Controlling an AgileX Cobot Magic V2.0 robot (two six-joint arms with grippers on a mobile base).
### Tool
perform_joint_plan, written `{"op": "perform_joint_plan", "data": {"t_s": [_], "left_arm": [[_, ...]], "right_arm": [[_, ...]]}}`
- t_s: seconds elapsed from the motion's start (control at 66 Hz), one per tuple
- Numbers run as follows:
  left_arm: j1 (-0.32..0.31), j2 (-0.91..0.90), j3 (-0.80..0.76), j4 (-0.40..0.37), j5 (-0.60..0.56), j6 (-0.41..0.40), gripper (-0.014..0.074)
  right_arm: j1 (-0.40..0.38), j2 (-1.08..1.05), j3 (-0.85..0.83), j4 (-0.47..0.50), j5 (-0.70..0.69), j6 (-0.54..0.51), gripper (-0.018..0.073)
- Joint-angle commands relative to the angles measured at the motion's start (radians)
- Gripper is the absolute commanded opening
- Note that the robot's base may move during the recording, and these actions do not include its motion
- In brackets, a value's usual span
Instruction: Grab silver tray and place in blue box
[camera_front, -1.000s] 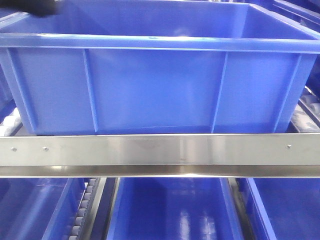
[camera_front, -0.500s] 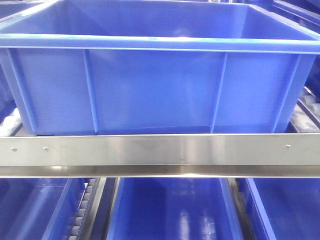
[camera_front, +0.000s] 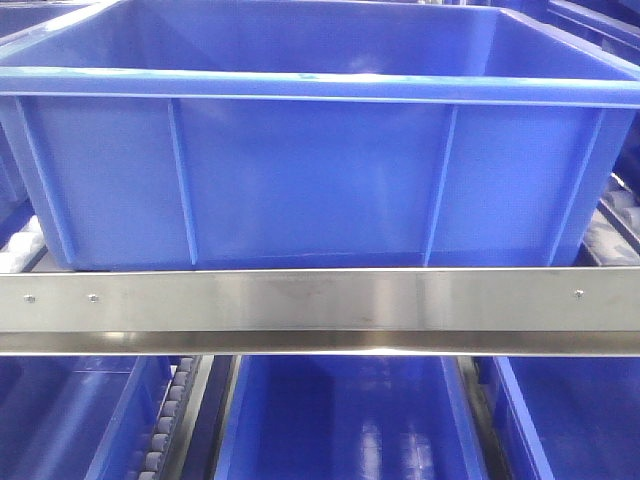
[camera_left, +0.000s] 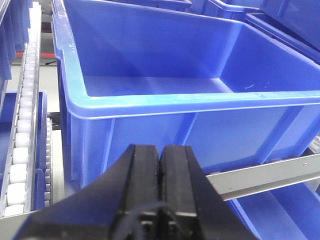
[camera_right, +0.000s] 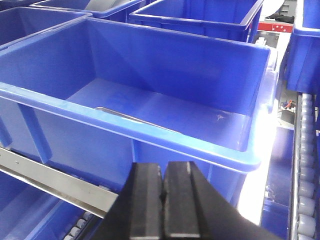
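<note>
The blue box (camera_front: 310, 170) stands on the shelf and fills the front view; it also shows in the left wrist view (camera_left: 200, 120) and the right wrist view (camera_right: 150, 90). Inside it, in the right wrist view, a thin shiny edge of the silver tray (camera_right: 120, 116) lies on the box floor against the near wall; the rest of the tray is hidden by the wall. My left gripper (camera_left: 160, 150) is shut and empty, outside the box's near wall. My right gripper (camera_right: 162, 167) is shut and empty, outside and below the rim.
A flat stainless-steel rail (camera_front: 320, 305) runs across below the box. Roller tracks flank it on the left (camera_left: 25, 125) and on the right (camera_right: 305, 150). More blue crates sit on the lower level (camera_front: 340, 420) and behind (camera_right: 200, 15).
A dark arm part at the box's far left rim one second ago has left the front view. The box has not moved.
</note>
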Motion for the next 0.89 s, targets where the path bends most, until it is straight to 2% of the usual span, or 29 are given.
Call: {"op": "perform_joint_plan", "data": {"t_s": [0.0, 0.318, 0.409, 0.485, 0.606, 0.758, 0.879], "left_arm": [[0.001, 0.003, -0.028, 0.001, -0.082, -0.001, -0.0094], [0.001, 0.003, -0.028, 0.001, -0.082, -0.001, -0.0094], [0.001, 0.003, -0.028, 0.001, -0.082, -0.001, -0.0094], [0.001, 0.003, -0.028, 0.001, -0.082, -0.001, -0.0094], [0.001, 0.003, -0.028, 0.001, -0.082, -0.001, -0.0094], [0.001, 0.003, -0.028, 0.001, -0.082, -0.001, -0.0094], [0.001, 0.003, -0.028, 0.001, -0.082, -0.001, -0.0094]], "right_arm": [[-0.002, 0.003, -0.029, -0.013, -0.075, -0.011, 0.0053], [-0.014, 0.003, -0.015, -0.013, -0.041, -0.016, 0.0053], [-0.09, -0.003, 0.024, 0.009, -0.069, -0.103, 0.0053], [-0.171, -0.024, 0.064, 0.083, -0.132, -0.173, 0.0053], [-0.308, -0.081, 0.13, 0.208, -0.157, -0.194, 0.0053], [-0.448, -0.214, 0.196, 0.211, -0.143, -0.194, 0.0053], [-0.498, -0.333, 0.236, 0.217, -0.102, -0.194, 0.0053]]}}
